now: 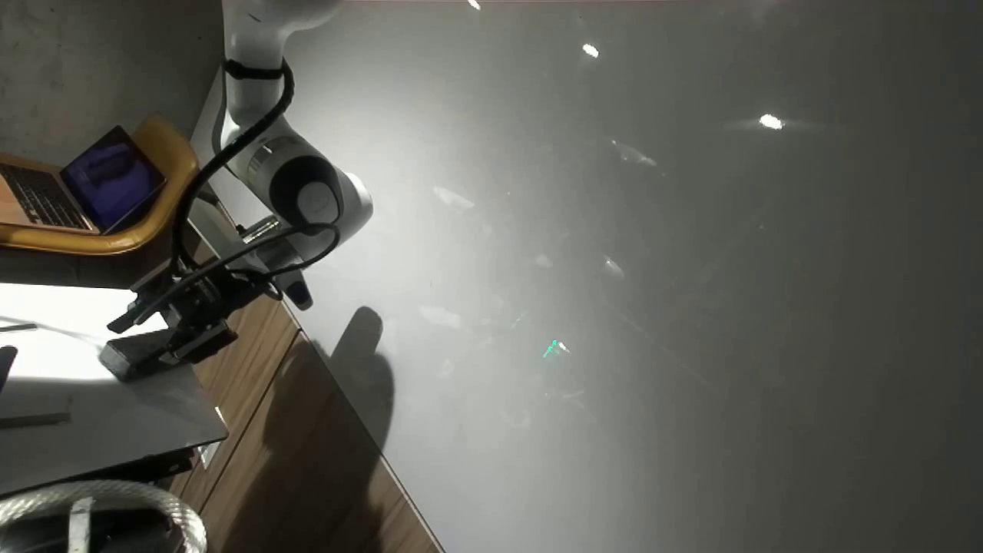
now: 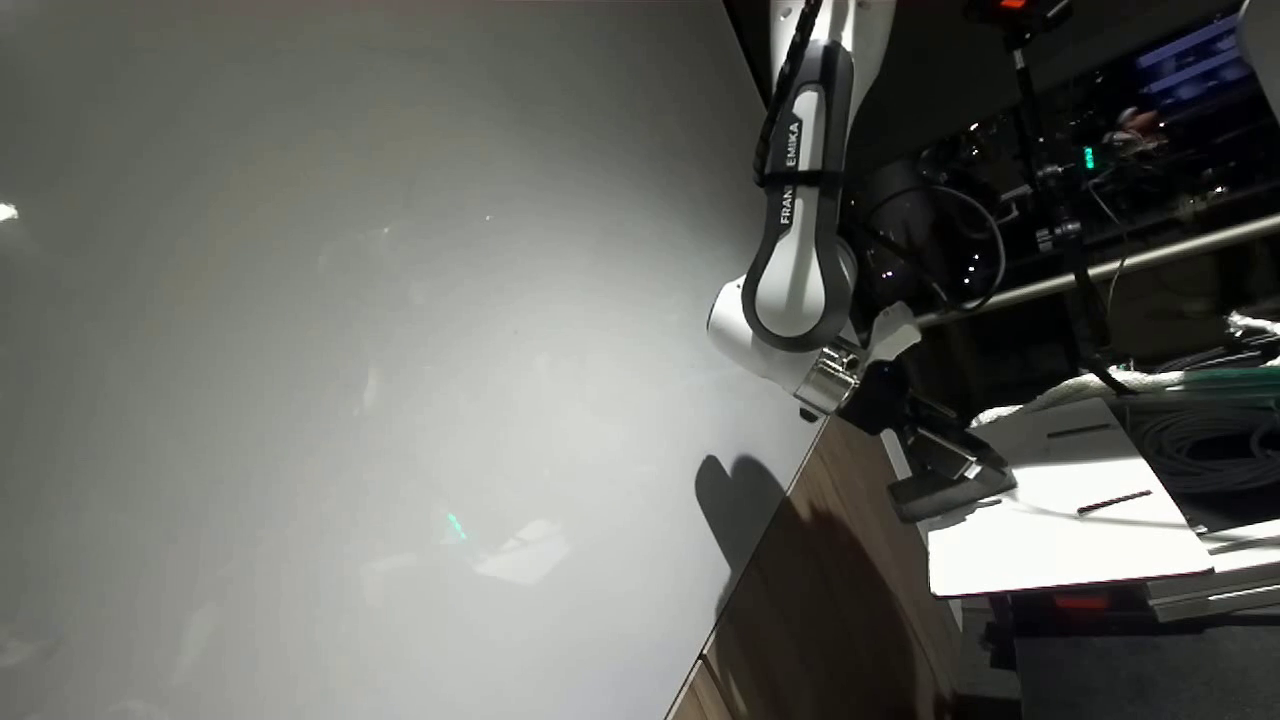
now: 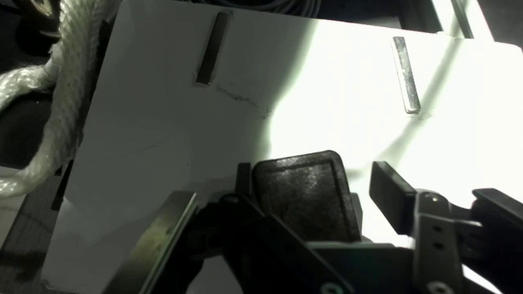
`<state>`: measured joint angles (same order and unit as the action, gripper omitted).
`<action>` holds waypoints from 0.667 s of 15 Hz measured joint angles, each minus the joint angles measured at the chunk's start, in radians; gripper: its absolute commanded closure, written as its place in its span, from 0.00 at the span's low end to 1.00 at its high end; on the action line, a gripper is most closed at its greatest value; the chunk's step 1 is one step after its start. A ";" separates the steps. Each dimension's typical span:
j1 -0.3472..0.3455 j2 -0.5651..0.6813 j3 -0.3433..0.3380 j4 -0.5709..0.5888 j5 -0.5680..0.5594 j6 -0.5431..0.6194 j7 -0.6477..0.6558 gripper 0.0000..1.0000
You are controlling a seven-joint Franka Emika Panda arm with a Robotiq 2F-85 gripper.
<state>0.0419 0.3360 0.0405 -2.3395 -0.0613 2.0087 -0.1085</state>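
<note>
As we look down through the wrist view, the claw (image 3: 315,179) stands with its fingers spread well apart and has hold of nothing. Between them we see a dark, worn rectangular block (image 3: 304,196), with one finger (image 3: 244,179) close in at its nine o'clock; we cannot tell whether the two touch. Toward three o'clock a bright gap parts the block from the opposite finger (image 3: 390,198). Behind it spreads a white board (image 3: 151,122), part in grey shade and part in strong light, and we cannot tell whether the block rests on it. From the block, a metal strip (image 3: 212,49) lies on the board at eleven o'clock and a paler strip (image 3: 406,75) at one o'clock, while a thick pale rope (image 3: 61,122) runs past the board's edge at ten o'clock. In an exterior view we find a laptop (image 1: 115,180) on a yellow chair (image 1: 180,161) at eleven o'clock from the claw, wood panelling (image 1: 249,330) at three o'clock, and a wide grey tabletop (image 1: 614,430) beyond. In an exterior view we see the arm (image 2: 800,290) reaching in from twelve o'clock, with a dark stand (image 2: 1062,235) at one o'clock and a coil of cable (image 2: 1200,470) at three o'clock.
</note>
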 measured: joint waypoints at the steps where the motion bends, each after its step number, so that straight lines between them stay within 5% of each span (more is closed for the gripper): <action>1: 0.007 -0.003 0.004 -0.003 -0.009 0.009 0.000 0.13; 10: 0.042 -0.039 0.009 -0.087 -0.116 0.109 0.005 0.25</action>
<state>0.0836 0.2968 0.0495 -2.4263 -0.1776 2.1177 -0.1038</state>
